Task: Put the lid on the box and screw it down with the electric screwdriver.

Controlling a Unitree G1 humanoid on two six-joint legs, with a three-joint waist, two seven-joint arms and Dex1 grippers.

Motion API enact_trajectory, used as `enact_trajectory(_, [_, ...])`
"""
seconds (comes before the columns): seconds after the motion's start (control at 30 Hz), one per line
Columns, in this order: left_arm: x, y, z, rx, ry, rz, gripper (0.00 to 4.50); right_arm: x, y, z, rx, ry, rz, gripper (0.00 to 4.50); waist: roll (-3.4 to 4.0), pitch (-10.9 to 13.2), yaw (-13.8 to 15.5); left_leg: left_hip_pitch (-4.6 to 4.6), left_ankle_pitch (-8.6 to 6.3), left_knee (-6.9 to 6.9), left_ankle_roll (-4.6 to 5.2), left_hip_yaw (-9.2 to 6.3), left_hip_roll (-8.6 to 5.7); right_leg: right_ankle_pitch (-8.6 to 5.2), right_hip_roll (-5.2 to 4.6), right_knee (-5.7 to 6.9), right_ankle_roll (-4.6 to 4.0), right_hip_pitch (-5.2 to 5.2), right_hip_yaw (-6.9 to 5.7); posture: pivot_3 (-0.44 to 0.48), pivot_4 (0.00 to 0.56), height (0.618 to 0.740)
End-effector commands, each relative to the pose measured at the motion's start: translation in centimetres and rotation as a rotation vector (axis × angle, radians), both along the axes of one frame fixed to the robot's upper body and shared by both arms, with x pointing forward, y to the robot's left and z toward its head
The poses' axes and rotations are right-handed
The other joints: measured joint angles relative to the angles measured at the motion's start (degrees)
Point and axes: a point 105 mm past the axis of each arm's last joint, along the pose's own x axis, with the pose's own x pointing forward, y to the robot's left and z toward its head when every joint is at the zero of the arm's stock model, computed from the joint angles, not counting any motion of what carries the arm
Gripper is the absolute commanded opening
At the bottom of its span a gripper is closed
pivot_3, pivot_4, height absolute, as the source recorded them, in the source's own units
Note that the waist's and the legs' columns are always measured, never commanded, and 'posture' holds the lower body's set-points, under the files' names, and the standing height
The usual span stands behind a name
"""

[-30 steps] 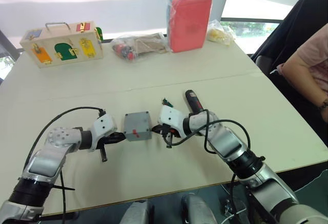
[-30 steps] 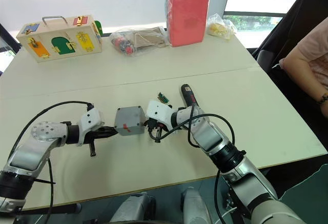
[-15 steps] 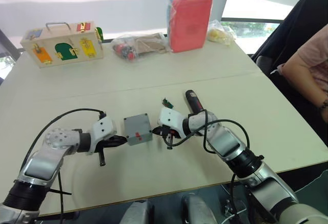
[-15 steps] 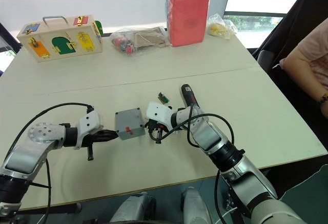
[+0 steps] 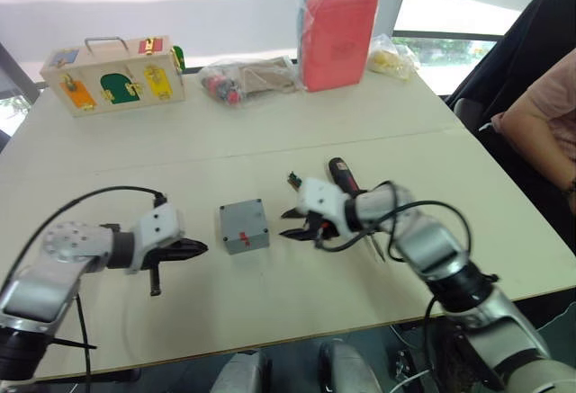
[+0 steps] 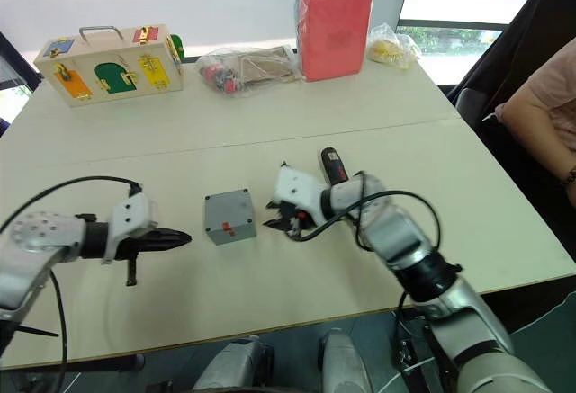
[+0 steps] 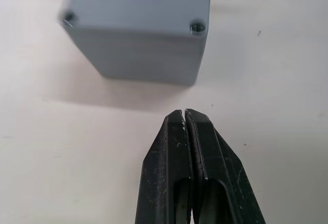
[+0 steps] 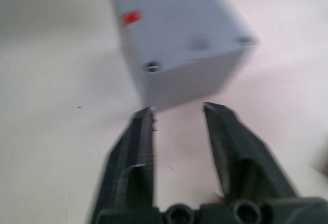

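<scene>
We see the left gripper [image 5: 200,248] low over the worktop [image 5: 270,141], jaws pressed together with nothing between them, tips aimed at the box [image 5: 244,226] and just short of it, not touching. In the left wrist view the closed fingers [image 7: 177,147] sit just clear of the box's side wall. The box sits mid-worktop with the lid [image 7: 138,1] on top, flush, corner screw holes visible and a small red mark on it; we can't tell whether screws are in. Bare worktop lies all round the box and along the near edge.

Right of the box, the right gripper [image 6: 275,214] points back at it, jaws apart by a moderate gap, holding nothing; in the right wrist view the fingers [image 8: 134,147] are spread just short of the box corner, no contact. The electric screwdriver [image 5: 341,175] lies flat on the worktop just behind the right wrist, untouched. A small green part [image 5: 293,178] lies just beside it.

Far edge, left to right: wooden latch box [image 5: 114,75] with coloured doors, a clear bag [image 5: 247,78] with red and brown items, a red-pink case [image 5: 337,38] standing upright in plastic, a small bag [image 5: 391,58] with yellow contents. A person's arm [image 5: 540,132] shows at the right edge, off the worktop.
</scene>
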Motion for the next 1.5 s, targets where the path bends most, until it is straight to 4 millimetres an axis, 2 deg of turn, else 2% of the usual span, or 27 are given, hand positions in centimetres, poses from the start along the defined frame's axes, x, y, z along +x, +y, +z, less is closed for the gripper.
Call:
enact_trajectory(0.03, [-0.5, -1.0, 3.3, -0.084, -0.046, -0.044, 0.0, -0.9, -1.0, 1.4, 0.099, 0.022, -0.075, 3.69, 0.01, 0.0, 0.0, 0.0, 0.0, -0.01, 0.0, -0.01, 0.02, 0.0, 0.02, 0.0, 0.0, 0.0, -0.01, 0.0, 0.15, 0.74])
enact_trajectory(0.1, [-0.6, -1.7, 4.6, -0.133, -0.058, -0.057, 0.0, -1.0, -2.0, 0.9, 0.143, 0.089, -0.158, 4.25, 0.0, 0.0, 0.0, -0.01, 0.0, -0.03, 0.0, -0.02, 0.03, 0.0, 0.03, 0.01, 0.0, -0.02, -0.02, 0.0, 0.15, 0.74])
enact_trajectory(0.27, [-0.3, -3.7, 6.2, -0.208, -0.08, -0.09, 0.0, -0.5, -3.1, -1.5, 0.174, 0.201, -0.303, 4.25, 0.01, 0.0, 0.0, 0.01, 0.0, 0.0, 0.0, 0.0, 0.01, 0.0, -0.01, 0.02, 0.0, 0.02, 0.0, 0.0, 0.15, 0.74])
enact_trajectory(0.47, [-0.1, -4.3, 5.8, -0.21, -0.075, -0.093, 0.0, 0.3, -3.2, -3.4, 0.166, 0.223, -0.381, 4.25, 0.05, 0.0, -0.2, 0.0, 0.19, -0.02, -0.33, 0.02, 0.01, 0.0, 0.02, 0.01, 0.0, -0.01, 0.03, 0.0, 0.15, 0.74])
enact_trajectory(0.87, [0.0, -4.3, 5.4, -0.195, -0.083, -0.084, 0.0, 0.9, -3.3, -4.5, 0.164, 0.232, -0.417, 4.25, 0.05, 0.0, -0.1, 0.0, 0.2, -0.02, -0.34, 0.02, 0.01, 0.0, 0.02, 0.0, 0.0, 0.0, 0.02, 0.0, 0.15, 0.74])
enact_trajectory(0.97, [0.1, -4.3, 5.4, -0.194, -0.085, -0.082, 0.0, 1.1, -3.4, -4.5, 0.166, 0.228, -0.428, 3.74, 0.05, 0.0, 0.0, 0.0, 0.2, -0.02, -0.34, 0.02, 0.01, 0.0, 0.02, 0.0, 0.0, 0.0, 0.02, 0.0, 0.15, 0.74])
enact_trajectory(1.07, [0.2, -4.3, 5.4, -0.197, -0.085, -0.079, 0.0, 1.1, -3.4, -4.5, 0.169, 0.225, -0.423, 2.86, 0.05, 0.0, 0.0, 0.0, 0.19, -0.02, -0.34, 0.02, 0.01, 0.0, 0.02, 0.0, 0.0, 0.0, 0.02, 0.0, 0.15, 0.74])
enact_trajectory(1.3, [0.4, -4.2, 5.2, -0.196, -0.084, -0.074, 0.0, 1.0, -3.3, -4.3, 0.164, 0.218, -0.418, 0.07, 0.05, 0.0, 0.0, 0.0, 0.19, -0.02, -0.34, 0.02, 0.01, 0.0, 0.02, 0.0, 0.0, 0.0, 0.02, 0.0, 0.15, 0.74])
enact_trajectory(1.43, [0.5, -4.2, 5.1, -0.196, -0.084, -0.073, 0.0, 1.1, -3.3, -3.8, 0.174, 0.214, -0.414, 0.07, 0.05, 0.0, -0.1, 0.0, 0.19, -0.02, -0.34, 0.02, 0.01, 0.0, 0.02, 0.0, 0.0, 0.0, 0.02, 0.0, 0.15, 0.74])
enact_trajectory(1.5, [0.5, -4.2, 5.0, -0.195, -0.082, -0.069, 0.0, 1.2, -3.3, -2.7, 0.205, 0.211, -0.415, 0.07, 0.06, 0.0, -0.1, 0.0, 0.19, -0.02, -0.34, 0.02, 0.01, 0.0, 0.02, 0.0, 0.0, 0.0, 0.02, 0.0, 0.15, 0.74])
